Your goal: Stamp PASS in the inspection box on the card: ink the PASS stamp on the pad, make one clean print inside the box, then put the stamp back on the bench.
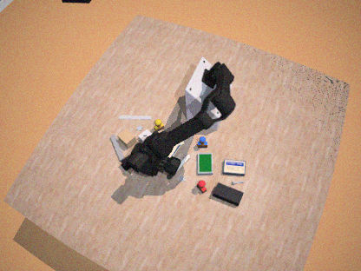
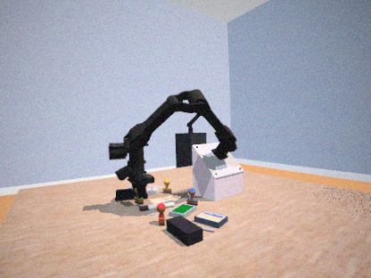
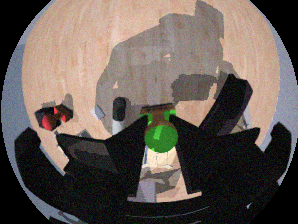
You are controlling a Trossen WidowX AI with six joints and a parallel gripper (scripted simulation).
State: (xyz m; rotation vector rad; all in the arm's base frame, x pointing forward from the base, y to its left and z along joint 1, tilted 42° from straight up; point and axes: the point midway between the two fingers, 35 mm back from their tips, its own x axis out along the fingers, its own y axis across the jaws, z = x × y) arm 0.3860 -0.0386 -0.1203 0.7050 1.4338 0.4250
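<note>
My gripper (image 3: 158, 119) is shut on a stamp with a green knob (image 3: 161, 139) (image 2: 139, 200) and a brown body. The stamp looks upright at bench level; whether its base touches the bench cannot be told. The arm hides it in the top view. A green pad in a grey tray (image 1: 205, 163) (image 2: 183, 209) lies to the right of the gripper. The cream card (image 1: 177, 149) (image 3: 159, 159) is partly covered by the arm; its box and any print cannot be made out. Which word the stamp carries is not visible.
Red (image 1: 201, 185) (image 2: 160, 214), blue (image 1: 202, 142) (image 2: 192, 196) and yellow (image 1: 159, 125) (image 2: 167, 185) knobbed stamps stand around. A labelled box (image 1: 234, 168) (image 2: 210, 218) and black block (image 1: 227, 194) (image 2: 184, 230) lie right. A tan block (image 1: 127, 138) and grey bars lie left.
</note>
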